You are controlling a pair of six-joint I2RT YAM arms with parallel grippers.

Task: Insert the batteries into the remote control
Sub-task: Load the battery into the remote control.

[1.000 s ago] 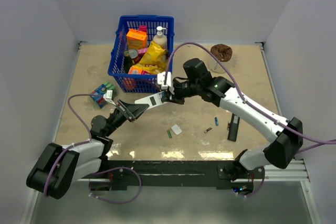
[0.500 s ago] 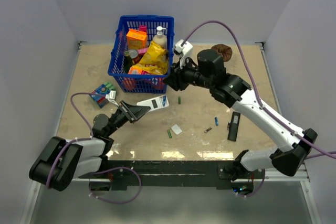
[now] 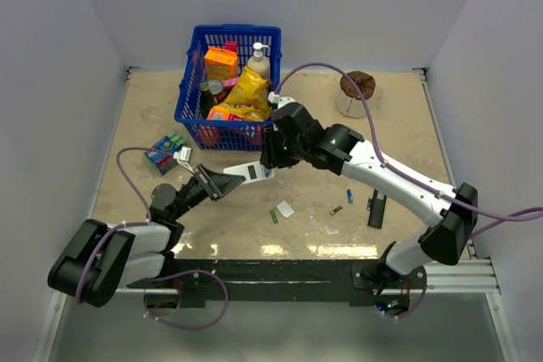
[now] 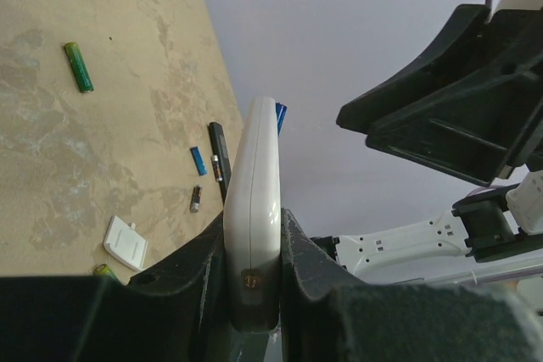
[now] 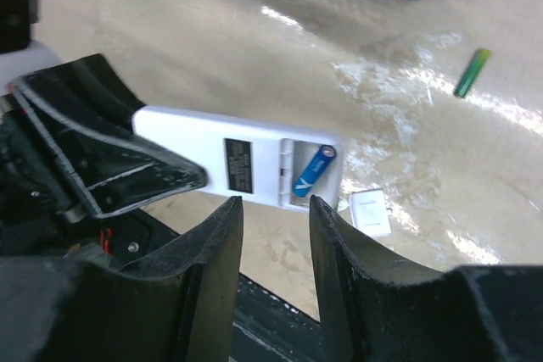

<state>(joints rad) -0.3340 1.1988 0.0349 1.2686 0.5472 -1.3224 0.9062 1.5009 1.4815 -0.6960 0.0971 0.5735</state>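
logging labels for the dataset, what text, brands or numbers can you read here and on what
No text here can be read as words.
On the dark label on the remote control: print, too small to read.
On the blue battery in its bay: no marking legible.
On the orange box and yellow bag in the blue basket: print blurred.
On the colourful pack: blurred.
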